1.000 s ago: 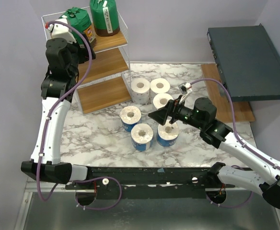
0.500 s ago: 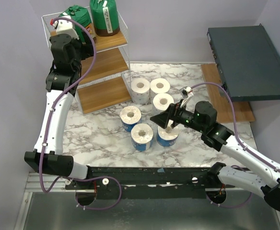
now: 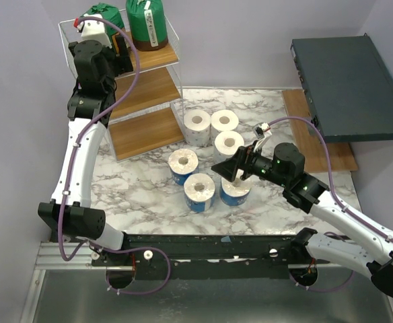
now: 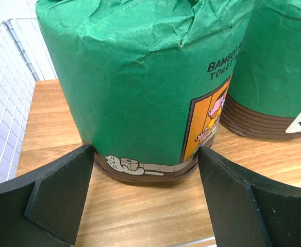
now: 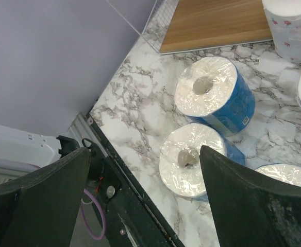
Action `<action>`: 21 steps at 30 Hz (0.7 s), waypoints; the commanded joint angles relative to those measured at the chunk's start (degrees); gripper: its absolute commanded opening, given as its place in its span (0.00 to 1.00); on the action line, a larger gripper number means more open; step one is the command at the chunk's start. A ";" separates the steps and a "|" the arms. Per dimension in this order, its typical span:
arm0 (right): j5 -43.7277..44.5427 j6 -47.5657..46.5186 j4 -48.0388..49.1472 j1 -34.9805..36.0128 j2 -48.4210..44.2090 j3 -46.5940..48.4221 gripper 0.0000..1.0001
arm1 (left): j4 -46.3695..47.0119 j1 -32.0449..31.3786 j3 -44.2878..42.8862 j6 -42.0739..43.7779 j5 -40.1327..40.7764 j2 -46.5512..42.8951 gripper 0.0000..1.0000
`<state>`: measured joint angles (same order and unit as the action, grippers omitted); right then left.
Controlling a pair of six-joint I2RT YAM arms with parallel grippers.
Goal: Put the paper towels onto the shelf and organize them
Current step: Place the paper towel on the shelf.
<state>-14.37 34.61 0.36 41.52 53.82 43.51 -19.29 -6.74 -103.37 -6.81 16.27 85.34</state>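
Observation:
A green-wrapped toilet paper roll (image 4: 140, 77) stands on the top board (image 4: 140, 216) of the wire shelf (image 3: 146, 94). My left gripper (image 4: 144, 175) is open against it, fingers at both sides of its base. In the top view the wrist hides most of that roll (image 3: 101, 11). A second green roll (image 3: 147, 23) stands just right of it. On the marble table (image 3: 136, 188) stand three white rolls (image 3: 224, 123) and three blue-wrapped rolls (image 3: 183, 165). My right gripper (image 5: 145, 154) hovers open above the front blue rolls (image 5: 191, 159), holding nothing.
A dark grey flat box (image 3: 351, 87) lies at the back right on a wooden board (image 3: 317, 134). Purple walls close in the left and back. The black mounting rail (image 3: 217, 245) runs along the near edge. The shelf's two lower boards (image 3: 143, 131) hold nothing.
The left arm has reached farther back over the shelf's top tier, pushing the green roll deeper onto the board. The right gripper has barely shifted above the blue rolls.

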 commanded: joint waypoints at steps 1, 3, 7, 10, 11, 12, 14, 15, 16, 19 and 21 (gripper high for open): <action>1.53 -0.90 -0.23 -0.03 -0.56 -0.35 0.91 | 2.12 0.40 -2.42 0.81 1.18 1.90 0.86; 1.64 -0.97 -0.27 -0.03 -0.58 -0.35 0.91 | 2.62 0.35 -2.54 0.71 0.72 2.53 0.86; 1.80 -0.96 -1.85 -0.03 -0.48 -0.52 0.91 | 2.90 0.40 -3.06 0.24 -0.05 3.69 0.86; 1.89 -0.99 -1.78 -0.08 -0.26 -0.67 0.91 | 3.39 0.37 -2.77 -0.32 -1.11 4.08 0.86; 1.85 -1.02 -1.71 -0.04 -0.17 -0.69 0.91 | 3.60 0.36 -2.64 -0.56 -1.52 4.13 0.86; 1.87 -1.02 -1.72 -0.03 -0.14 -0.70 0.91 | 3.64 0.36 -2.62 -0.74 -1.90 4.29 0.86; 1.87 -1.06 -1.76 -0.03 0.20 -0.62 0.91 | 3.56 0.40 -2.62 -1.23 -2.59 4.59 0.86; 1.87 -1.09 -1.77 -0.05 0.31 -0.62 0.91 | 3.64 0.36 -2.62 -1.35 -2.73 4.73 0.86; 1.89 -1.05 -1.75 -0.07 0.36 -0.53 0.91 | 3.69 0.40 -2.63 -1.43 -2.80 4.86 0.86; 1.86 -1.17 -1.77 -0.03 0.53 -0.48 0.91 | 3.82 0.35 -2.83 -1.29 -2.91 5.33 0.86; 1.97 -1.21 -1.76 -0.04 0.69 -0.55 0.91 | 3.79 0.40 -3.12 -1.36 -3.08 5.60 0.87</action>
<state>-13.89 34.41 -0.14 41.52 54.06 43.51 -16.12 -6.70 -104.77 -7.38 15.35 89.82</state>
